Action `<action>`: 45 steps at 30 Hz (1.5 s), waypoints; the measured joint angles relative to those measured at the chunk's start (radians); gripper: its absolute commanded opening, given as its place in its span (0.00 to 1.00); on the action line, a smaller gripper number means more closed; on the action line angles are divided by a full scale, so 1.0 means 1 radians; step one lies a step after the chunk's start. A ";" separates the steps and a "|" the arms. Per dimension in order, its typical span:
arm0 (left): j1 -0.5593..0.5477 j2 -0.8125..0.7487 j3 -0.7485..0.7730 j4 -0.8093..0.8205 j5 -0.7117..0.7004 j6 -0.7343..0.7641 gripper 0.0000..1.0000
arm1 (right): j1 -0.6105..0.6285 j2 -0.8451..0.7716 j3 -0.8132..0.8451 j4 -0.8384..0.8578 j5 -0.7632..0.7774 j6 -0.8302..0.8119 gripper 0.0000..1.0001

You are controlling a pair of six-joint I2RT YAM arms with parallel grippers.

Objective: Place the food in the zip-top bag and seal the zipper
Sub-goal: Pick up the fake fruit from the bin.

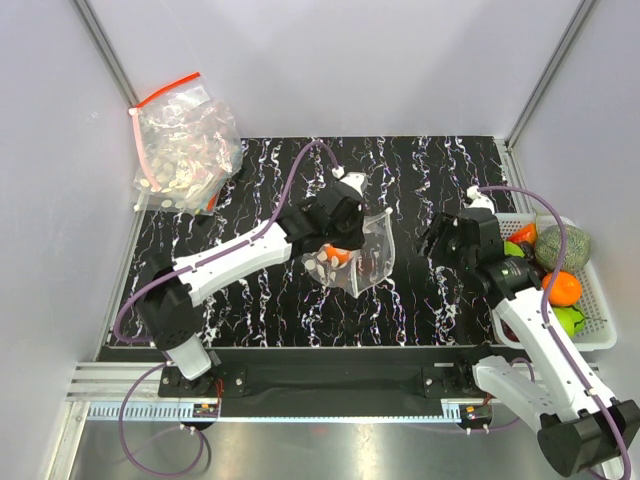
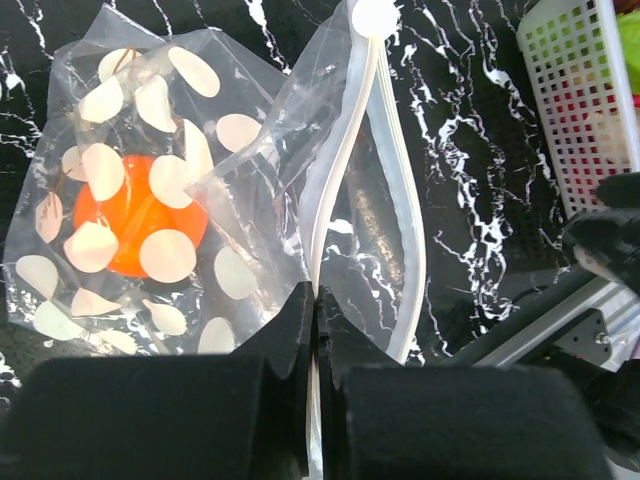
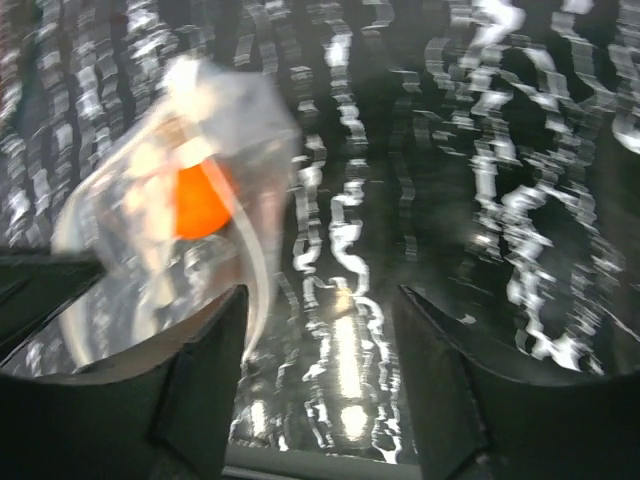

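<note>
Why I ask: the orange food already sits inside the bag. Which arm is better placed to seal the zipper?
Probably left: the left pincer is shut on the zipper at one end, the mouth gaping ahead of it. The right pincer is open, off the zip-top bag.

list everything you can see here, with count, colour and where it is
clear crinkly zip-top bag with white oval spots: one, clear, middle of the table, mouth partly open
pale zipper strip: one, whitish, along the bag's mouth
round orange food piece: one, orange, inside the spotted bag
heap of clear bags with a red strip: one heap, clear and red, far left corner
white mesh basket: one, white, right edge of the table
food pieces in the basket: several, orange and green, inside the basket
black white-veined table top: one, black and white, under everything
left gripper: one, black, shut on the zipper strip
right gripper: one, black, open and holding nothing, right of the bag
</note>
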 measured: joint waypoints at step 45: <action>0.000 -0.085 -0.175 0.074 -0.002 0.087 0.00 | -0.550 0.360 0.136 -0.194 0.418 0.675 0.97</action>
